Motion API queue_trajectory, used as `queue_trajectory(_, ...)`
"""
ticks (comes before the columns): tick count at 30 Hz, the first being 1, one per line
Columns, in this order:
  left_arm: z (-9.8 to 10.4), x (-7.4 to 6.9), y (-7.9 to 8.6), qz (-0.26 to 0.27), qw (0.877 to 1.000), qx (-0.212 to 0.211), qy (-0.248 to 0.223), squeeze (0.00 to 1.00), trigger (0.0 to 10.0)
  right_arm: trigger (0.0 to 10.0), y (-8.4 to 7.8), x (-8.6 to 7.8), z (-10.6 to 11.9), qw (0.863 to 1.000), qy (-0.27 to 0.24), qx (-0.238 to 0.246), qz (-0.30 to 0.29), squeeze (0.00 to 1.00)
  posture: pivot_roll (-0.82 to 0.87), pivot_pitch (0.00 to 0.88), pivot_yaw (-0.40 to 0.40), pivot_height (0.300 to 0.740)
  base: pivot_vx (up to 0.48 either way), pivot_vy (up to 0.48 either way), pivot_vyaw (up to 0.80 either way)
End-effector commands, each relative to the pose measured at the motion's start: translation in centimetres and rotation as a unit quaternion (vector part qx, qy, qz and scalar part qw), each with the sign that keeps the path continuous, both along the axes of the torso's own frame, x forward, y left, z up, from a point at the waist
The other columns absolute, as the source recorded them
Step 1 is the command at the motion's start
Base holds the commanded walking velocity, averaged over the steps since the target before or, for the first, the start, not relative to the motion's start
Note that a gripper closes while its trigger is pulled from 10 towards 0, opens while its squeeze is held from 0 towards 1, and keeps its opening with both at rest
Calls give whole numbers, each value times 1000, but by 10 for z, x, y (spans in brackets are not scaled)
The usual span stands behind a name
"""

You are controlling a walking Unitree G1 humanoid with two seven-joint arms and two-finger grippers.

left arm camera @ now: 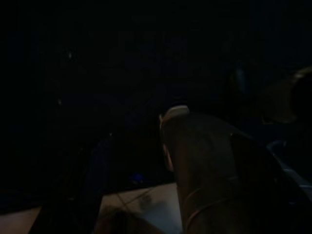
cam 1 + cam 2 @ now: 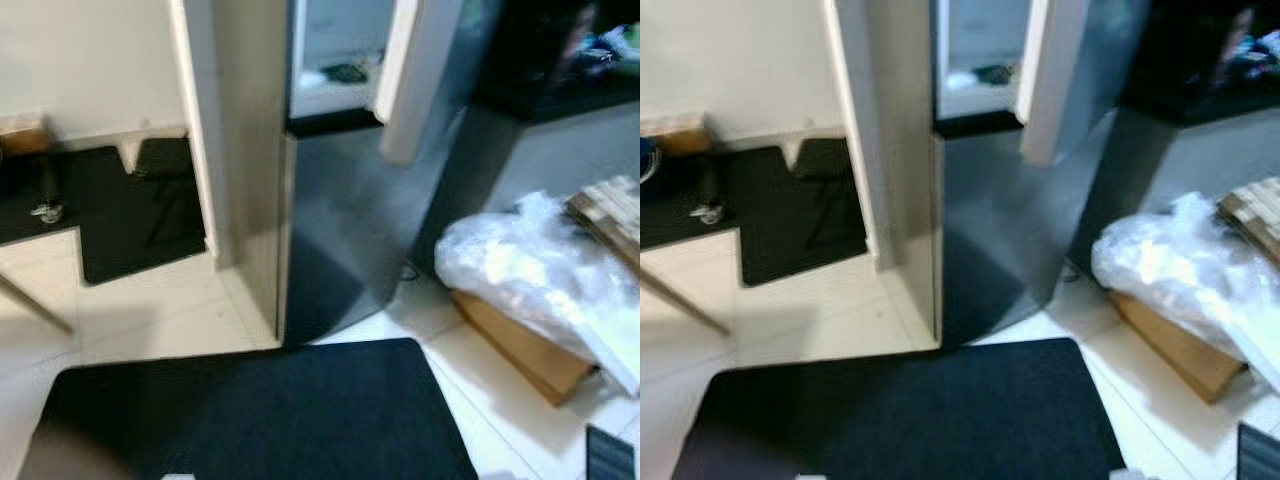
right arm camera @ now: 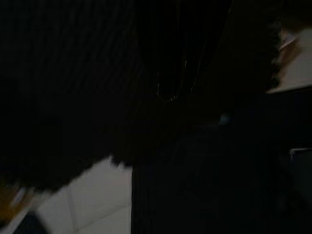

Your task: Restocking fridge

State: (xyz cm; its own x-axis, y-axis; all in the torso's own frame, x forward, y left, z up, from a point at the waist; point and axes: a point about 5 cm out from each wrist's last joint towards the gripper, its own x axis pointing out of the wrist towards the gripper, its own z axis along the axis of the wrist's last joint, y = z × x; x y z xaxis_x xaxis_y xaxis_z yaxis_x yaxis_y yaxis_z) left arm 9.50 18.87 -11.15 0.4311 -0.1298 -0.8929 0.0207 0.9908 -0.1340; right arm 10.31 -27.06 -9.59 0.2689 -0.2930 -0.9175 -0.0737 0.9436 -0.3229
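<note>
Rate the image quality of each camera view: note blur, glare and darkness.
Left eye view: soft blur throughout; the fridge and black mat have smeared edges, and the plastic bag is glared white. Right eye view: the same blur and glare. Left wrist view: nearly black, only a dim brownish shape and a pale strip of floor show. Right wrist view: very dark, with patches of pale floor tile.

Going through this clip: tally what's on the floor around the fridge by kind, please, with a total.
Black floor mats: 2, one before the fridge, one further back at left
Clear plastic bags: 1
Flat cardboard boxes: 1, under the bag
Small dark ribbed pads: 1, at right
Total: 5
</note>
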Motion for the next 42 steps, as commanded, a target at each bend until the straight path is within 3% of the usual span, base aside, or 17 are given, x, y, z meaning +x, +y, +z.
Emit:
queue_trajectory(1, -3, -8, -4, -1, 1000, -9, 18, 0, 10000, 10000, -2, 1, 1, 1000, -4, -2, -9, 0, 18, 0, 2, 740, 0, 0, -800)
queue_trajectory(9, -2, -7, -3, -2, 1000, -8, 19, 0, 10000, 10000, -2, 6, 2, 1000, -17, -3, -2, 0, 18, 0, 1, 740, 0, 0, -800)
queue_trajectory(23, -2, -7, 2, -2, 1000, 11, 23, 0, 10000, 10000, 3, 9, 2, 1000, -22, 4, 17, 0, 16, 0, 5, 740, 0, -337, 0)
queue_trajectory(33, -2, -4, 3, 38, 999, 5, 14, 0, 10000, 10000, 5, 10, 1, 999, -21, 6, 24, 0, 15, 0, 6, 740, 0, 0, 0)
queue_trajectory(42, -2, -4, 4, 24, 1000, 7, 18, 0, 10000, 10000, 6, 11, 1, 999, -23, 7, 29, 0, 15, 0, 6, 740, 0, -212, 0)
